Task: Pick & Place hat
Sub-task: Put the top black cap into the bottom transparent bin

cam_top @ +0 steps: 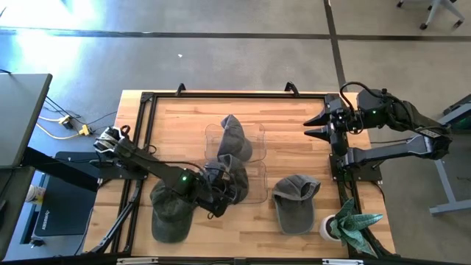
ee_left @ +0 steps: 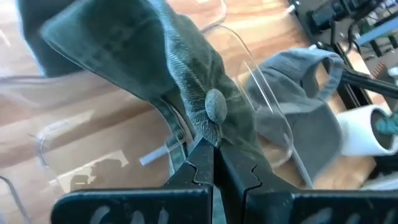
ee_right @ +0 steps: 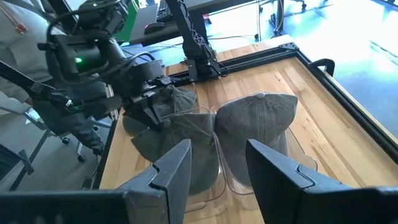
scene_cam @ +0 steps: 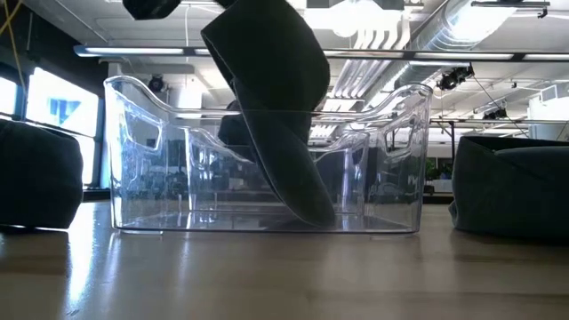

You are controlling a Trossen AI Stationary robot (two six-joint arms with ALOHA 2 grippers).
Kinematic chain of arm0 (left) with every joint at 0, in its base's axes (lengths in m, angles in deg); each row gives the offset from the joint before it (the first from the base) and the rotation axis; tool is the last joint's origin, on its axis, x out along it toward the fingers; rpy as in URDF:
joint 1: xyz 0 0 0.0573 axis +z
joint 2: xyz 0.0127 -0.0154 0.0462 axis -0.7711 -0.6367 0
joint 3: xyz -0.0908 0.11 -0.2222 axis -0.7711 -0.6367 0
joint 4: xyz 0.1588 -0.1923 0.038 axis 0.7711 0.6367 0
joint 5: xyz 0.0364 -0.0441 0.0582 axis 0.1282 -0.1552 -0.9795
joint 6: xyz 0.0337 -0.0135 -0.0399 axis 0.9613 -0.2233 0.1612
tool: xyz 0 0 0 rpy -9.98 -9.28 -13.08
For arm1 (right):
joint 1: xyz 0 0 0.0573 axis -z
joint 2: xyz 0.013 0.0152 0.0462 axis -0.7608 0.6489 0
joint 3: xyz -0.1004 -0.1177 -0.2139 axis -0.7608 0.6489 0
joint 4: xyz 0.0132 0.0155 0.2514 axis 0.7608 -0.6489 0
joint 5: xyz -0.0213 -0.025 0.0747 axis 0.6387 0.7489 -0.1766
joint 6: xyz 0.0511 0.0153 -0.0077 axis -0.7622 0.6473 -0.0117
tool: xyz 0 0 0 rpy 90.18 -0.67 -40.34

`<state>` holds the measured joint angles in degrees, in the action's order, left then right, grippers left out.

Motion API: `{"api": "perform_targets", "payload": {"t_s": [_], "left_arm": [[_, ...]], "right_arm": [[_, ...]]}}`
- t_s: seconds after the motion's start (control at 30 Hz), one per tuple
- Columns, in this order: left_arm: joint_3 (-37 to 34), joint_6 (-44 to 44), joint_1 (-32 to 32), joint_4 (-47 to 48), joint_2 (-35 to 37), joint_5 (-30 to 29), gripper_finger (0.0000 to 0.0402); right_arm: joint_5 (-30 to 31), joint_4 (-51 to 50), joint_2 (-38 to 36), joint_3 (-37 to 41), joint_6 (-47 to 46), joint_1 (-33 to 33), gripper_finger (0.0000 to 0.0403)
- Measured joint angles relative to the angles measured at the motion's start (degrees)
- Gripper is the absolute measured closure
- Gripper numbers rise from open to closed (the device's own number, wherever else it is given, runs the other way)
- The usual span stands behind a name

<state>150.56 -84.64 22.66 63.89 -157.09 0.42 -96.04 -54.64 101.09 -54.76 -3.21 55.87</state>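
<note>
Landmark: clear plastic bin (cam_top: 254, 158) at centre of butcher-block table (cam_top: 294, 132)

Left gripper (cam_top: 221, 197) at the bin's near-left corner, fingers (ee_left: 205, 168) pinched fully together on the crown of a dark green cap (cam_top: 221, 173), right by its top button (ee_left: 215, 106). Cap lifted clear of the table, held up by the gripper; seen in the low view hanging brim-down inside the bin, lower edge close to the bin floor, contact with the floor not determinable

Right gripper (cam_top: 318, 125) held to the right of the bin, well apart from it, above the table near the frame's right rail. Fingers (ee_right: 171, 171) parted about halfway, nothing between them

Other caps, 3 noted:
- 1 grey-green cap (cam_top: 234, 136) inside the bin's far compartment
- 1 dark green cap (cam_top: 171, 210) on the table left of the bin, just beside the left gripper
- 1 grey cap (cam_top: 296, 202) on the table right of the bin's near end, strap opening facing away from the bin

White pot with green plant (cam_top: 346, 224) further right of the grey cap, near the table's front-right corner
</note>
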Motion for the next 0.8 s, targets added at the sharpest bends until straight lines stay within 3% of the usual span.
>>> {"api": "perform_targets", "payload": {"t_s": [0.3, 0.63, 0.8], "left_arm": [[0.0, 5.1, 0.0, -0.8, 1.4, 3.4, 0.0386], [0.1, 6.4, 0.0, -2.0, 3.0, 9.1, 0.0221], [0.1, 6.3, 0.1, -3.5, 3.0, 11.7, 0.0174]], "right_arm": [[1.9, 0.0, 0.0, 0.0, 0.0, 0.0, 0.0253], [2.1, 0.0, 0.0, 0.0, -0.9, 0.0, 0.0253], [2.1, 0.0, 0.0, 0.0, -1.0, 0.0, 0.0253]]}}
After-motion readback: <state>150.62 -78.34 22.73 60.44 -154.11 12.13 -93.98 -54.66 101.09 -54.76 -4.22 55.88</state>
